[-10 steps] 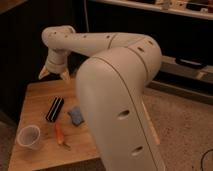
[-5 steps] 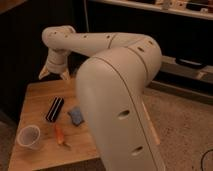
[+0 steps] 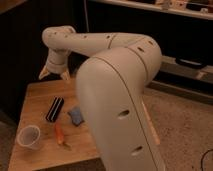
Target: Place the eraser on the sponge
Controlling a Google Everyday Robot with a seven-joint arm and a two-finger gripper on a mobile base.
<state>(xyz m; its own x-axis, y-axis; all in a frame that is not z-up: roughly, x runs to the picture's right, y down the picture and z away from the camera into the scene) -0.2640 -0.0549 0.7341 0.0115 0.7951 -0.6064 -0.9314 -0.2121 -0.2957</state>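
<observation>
The eraser [image 3: 54,109], a black oblong block with thin white stripes, lies on the wooden table [image 3: 35,95] left of centre. Just to its right the blue-grey sponge [image 3: 77,115] rests on the table, partly hidden behind the big white arm. The two sit close but apart. My gripper [image 3: 53,75] hangs above the far part of the table, well above and beyond the eraser, its two fingers spread apart and pointing down with nothing between them.
An orange carrot-shaped item [image 3: 59,134] lies near the table's front edge. A white cup [image 3: 28,137] stands at the front left corner. The arm's bulky white link [image 3: 120,105] blocks the table's right side. Dark cabinets stand behind.
</observation>
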